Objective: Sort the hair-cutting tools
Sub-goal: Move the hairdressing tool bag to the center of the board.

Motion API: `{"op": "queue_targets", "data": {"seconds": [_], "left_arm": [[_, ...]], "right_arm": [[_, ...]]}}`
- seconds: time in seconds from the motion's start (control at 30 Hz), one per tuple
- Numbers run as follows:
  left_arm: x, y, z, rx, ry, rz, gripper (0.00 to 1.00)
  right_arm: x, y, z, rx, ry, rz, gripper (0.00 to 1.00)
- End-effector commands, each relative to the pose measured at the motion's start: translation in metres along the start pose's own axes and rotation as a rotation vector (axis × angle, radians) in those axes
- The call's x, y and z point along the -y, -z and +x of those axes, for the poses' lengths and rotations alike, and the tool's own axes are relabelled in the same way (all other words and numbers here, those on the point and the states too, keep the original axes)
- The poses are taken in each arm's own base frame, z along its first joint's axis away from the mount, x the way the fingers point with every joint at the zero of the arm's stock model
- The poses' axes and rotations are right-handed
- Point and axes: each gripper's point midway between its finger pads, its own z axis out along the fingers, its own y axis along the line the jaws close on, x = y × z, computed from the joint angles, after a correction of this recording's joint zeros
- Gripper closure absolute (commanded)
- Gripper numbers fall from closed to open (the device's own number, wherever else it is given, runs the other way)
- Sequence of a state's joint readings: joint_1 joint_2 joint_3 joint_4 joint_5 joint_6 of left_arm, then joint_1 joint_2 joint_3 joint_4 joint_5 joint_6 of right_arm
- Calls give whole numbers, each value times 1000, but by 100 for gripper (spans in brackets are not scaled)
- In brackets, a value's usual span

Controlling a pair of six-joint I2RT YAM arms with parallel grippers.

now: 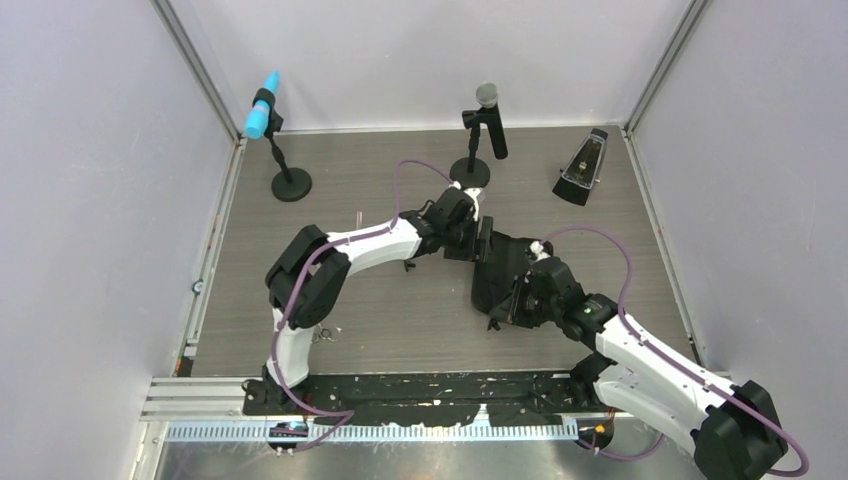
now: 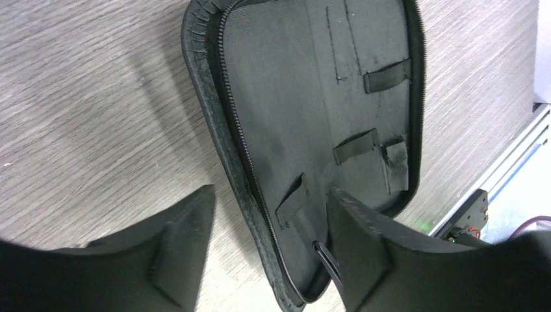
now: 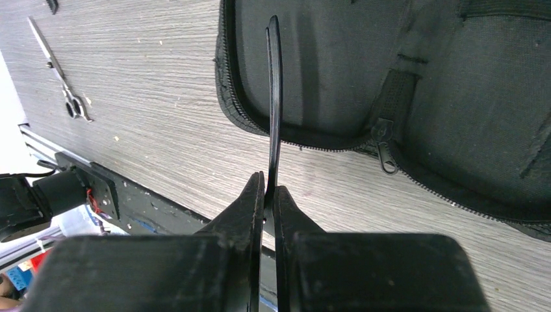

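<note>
Black tool (image 3: 274, 97) is clamped in the right jaws at the open case (image 3: 403, 78).
The left jaws are held apart astride the case's edge; scissors (image 3: 63, 88) are seen on the desk (image 3: 143, 136), well left of the right jaws.

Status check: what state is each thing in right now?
Black rectangular zip case: unzipped, lying open, loops in view empty.
Small silver scissors: blades closed, lying flat, apart from the case.
Thin black tool: pinched edge-on; comb or clip unclear.
Left gripper: open, astride the case's edge.
Right gripper: shut on the thin black tool.
</note>
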State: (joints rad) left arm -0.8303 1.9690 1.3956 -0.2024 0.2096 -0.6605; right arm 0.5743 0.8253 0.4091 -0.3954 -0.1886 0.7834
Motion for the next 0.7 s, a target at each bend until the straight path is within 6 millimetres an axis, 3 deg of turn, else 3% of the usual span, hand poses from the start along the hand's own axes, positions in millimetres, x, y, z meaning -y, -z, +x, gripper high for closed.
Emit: {"op": "queue_targets", "data": {"seconds": [0.0, 0.13, 0.23, 0.47, 0.67], "left_arm": [[2, -7, -9, 7, -32, -9, 44], [1, -11, -7, 10, -11, -6, 80], [-5, -8, -5, 40, 12, -19, 99], [-27, 11, 5, 150, 174, -59, 100], [-41, 20, 27, 188, 297, -54, 100]], "right_arm": [[2, 2, -5, 8, 32, 23, 95], [4, 3, -2, -17, 42, 39, 95], [4, 3, 2, -32, 35, 36, 95], [0, 2, 6, -57, 10, 14, 95], [-9, -3, 8, -95, -4, -21, 95]]}}
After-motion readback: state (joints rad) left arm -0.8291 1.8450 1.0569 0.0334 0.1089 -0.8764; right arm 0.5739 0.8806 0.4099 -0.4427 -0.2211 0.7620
